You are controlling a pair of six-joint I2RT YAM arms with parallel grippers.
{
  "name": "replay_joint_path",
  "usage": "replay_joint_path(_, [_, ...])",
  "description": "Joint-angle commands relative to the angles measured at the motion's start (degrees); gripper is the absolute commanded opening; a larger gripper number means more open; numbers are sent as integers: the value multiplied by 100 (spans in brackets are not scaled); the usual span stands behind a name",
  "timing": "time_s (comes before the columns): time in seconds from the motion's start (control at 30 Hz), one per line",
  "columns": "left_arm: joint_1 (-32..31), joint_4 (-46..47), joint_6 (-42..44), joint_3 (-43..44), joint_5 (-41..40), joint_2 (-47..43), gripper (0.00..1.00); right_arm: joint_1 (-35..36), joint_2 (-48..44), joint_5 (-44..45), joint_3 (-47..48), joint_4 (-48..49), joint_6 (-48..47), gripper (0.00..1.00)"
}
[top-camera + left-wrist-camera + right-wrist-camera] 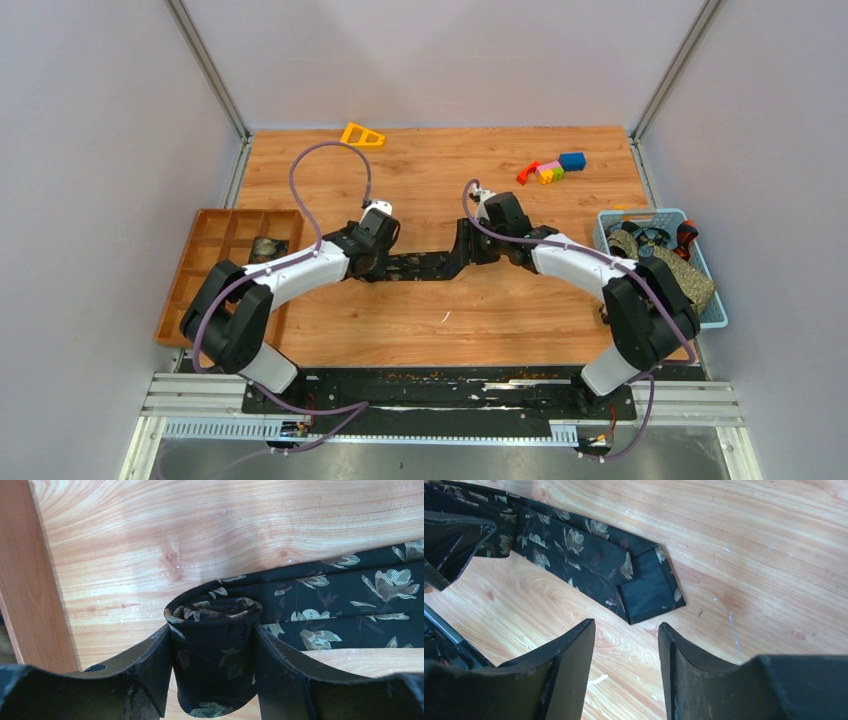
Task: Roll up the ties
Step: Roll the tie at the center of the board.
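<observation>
A black tie with pale leaf patterns lies across the middle of the table between my two grippers. My left gripper is shut on the rolled-up part of the tie, and the roll stands on its edge between the fingers. The unrolled length runs off to the right. In the right wrist view the tie's free end lies flat on the wood, its black lining showing. My right gripper hovers open just short of that end with nothing between its fingers.
An orange compartment tray at the left holds one rolled tie. A blue basket at the right holds olive-tan ties. A yellow triangle toy and coloured blocks lie at the back.
</observation>
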Motion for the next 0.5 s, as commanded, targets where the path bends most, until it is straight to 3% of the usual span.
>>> replay_joint_path(0.0, [-155,-142,144,318,-540,177,63,-60,-527,348,-202,247,-241,51])
replay_joint_path(0.47, [-631,-484,230,894,-1516,930,63,-74,-701,328,-471,487,-227,51])
